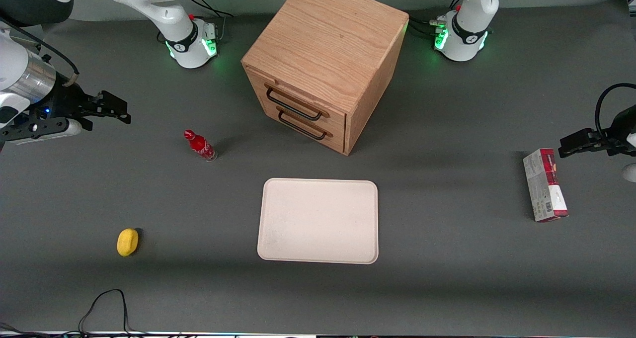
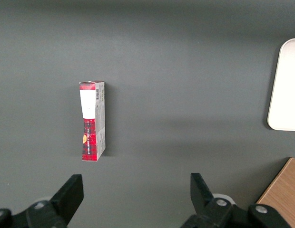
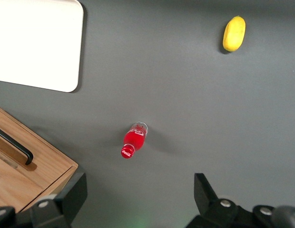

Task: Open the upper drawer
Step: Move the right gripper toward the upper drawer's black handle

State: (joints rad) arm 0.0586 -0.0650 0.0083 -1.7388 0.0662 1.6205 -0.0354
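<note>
- Our black two-finger gripper (image 1: 112, 108) hangs above the table at the working arm's end, fingers spread wide and holding nothing.
- Nearest it lies a small red plastic bottle (image 1: 199, 145).
- Farther on, well apart, sits the light oak upper drawer (image 1: 298, 99), shut; we judge it rigid and free-sliding, best gripped mid-span on its long black wire handle (image 1: 294, 105).

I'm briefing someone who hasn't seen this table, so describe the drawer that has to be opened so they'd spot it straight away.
Find the oak cabinet standing farther from the front camera than the white tray. Its front carries two closed drawers, each with a black wire handle. The upper drawer is the higher one, just under the top. The open gripper hangs far off, above the table.
</note>
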